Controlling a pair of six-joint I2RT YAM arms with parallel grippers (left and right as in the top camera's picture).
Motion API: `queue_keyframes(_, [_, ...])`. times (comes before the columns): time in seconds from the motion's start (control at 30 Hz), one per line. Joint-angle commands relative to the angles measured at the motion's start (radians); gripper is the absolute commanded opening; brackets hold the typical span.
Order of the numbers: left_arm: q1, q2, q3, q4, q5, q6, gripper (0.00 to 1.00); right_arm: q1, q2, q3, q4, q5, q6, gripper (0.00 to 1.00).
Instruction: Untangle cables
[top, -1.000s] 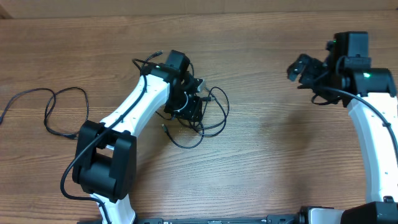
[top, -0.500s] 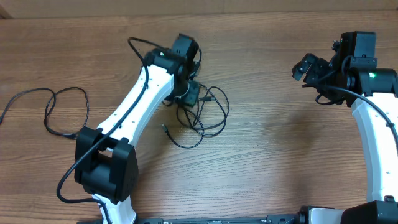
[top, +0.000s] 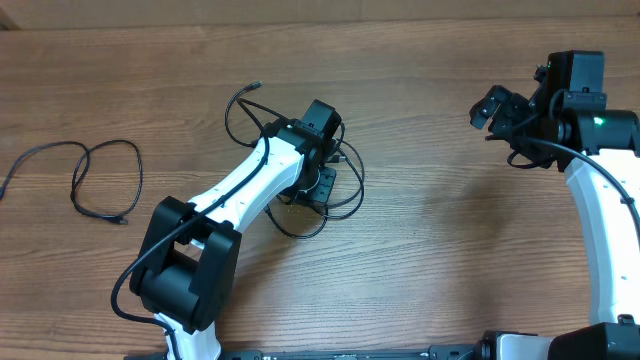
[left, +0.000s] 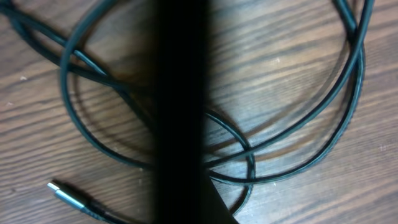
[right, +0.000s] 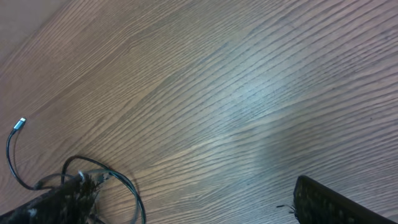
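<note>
We saw table (top: 430, 230) warm brown, darker wood-grain streaks throughout. Cables (top: 345, 195) at frame centre black; in left wrist view we read them as black with teal sheen. Separate cable (top: 100, 180) at left edge also black. Plug tip (right: 20, 123) pale silver-blue. Both arms (top: 240, 190) white shells, black joints. We noted green light (top: 598, 121) upper right.

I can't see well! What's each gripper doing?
Left gripper: over the tangled cables, almost shut and still closing.
Right gripper: wide open, empty and still.
</note>
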Motion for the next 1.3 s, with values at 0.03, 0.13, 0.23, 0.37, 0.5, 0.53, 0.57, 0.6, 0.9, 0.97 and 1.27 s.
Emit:
queue_keyframes(0.03, [0.004, -0.019, 0.165, -0.073, -0.035, -0.034, 0.04, -0.002, -0.003, -0.003, 0.002, 0.0, 0.004, 1.0])
queue_keyframes(0.13, [0.004, -0.021, 0.434, -0.175, -0.039, -0.034, 0.04, -0.002, -0.003, -0.003, 0.002, 0.0, 0.003, 1.0])
queue_keyframes(0.23, [0.004, -0.021, 0.68, -0.219, -0.047, -0.035, 0.04, -0.002, -0.003, -0.003, 0.002, 0.0, 0.003, 1.0])
queue_keyframes(0.37, [0.005, -0.021, 1.028, -0.238, -0.05, -0.035, 0.04, -0.002, -0.003, -0.003, 0.002, 0.0, 0.004, 1.0])
queue_keyframes(0.5, [0.006, -0.023, 1.268, -0.233, -0.055, -0.034, 0.04, -0.002, -0.003, -0.003, 0.002, 0.0, 0.004, 1.0])
queue_keyframes(0.53, [0.006, -0.023, 1.301, -0.233, -0.07, -0.034, 0.04, -0.002, -0.003, -0.003, 0.002, 0.0, 0.004, 1.0])
queue_keyframes(0.57, [0.006, -0.024, 1.332, -0.234, -0.093, -0.031, 0.04, -0.002, -0.003, -0.003, 0.002, 0.0, 0.004, 1.0])
queue_keyframes(0.6, [0.006, -0.026, 1.362, -0.234, -0.129, -0.028, 0.04, -0.002, -0.003, -0.003, 0.002, 0.0, 0.004, 1.0])
queue_keyframes(0.9, [0.006, -0.042, 1.471, -0.282, -0.287, -0.028, 0.04, -0.002, -0.003, -0.003, 0.002, 0.0, 0.003, 1.0])
queue_keyframes(0.97, [0.006, -0.035, 1.463, -0.347, -0.249, -0.029, 0.04, -0.002, -0.003, -0.003, 0.002, 0.0, 0.003, 1.0])
queue_keyframes(1.27, [0.006, -0.026, 1.223, -0.622, -0.194, -0.119, 0.04, -0.002, -0.003, -0.003, 0.002, 0.0, 0.004, 1.0])
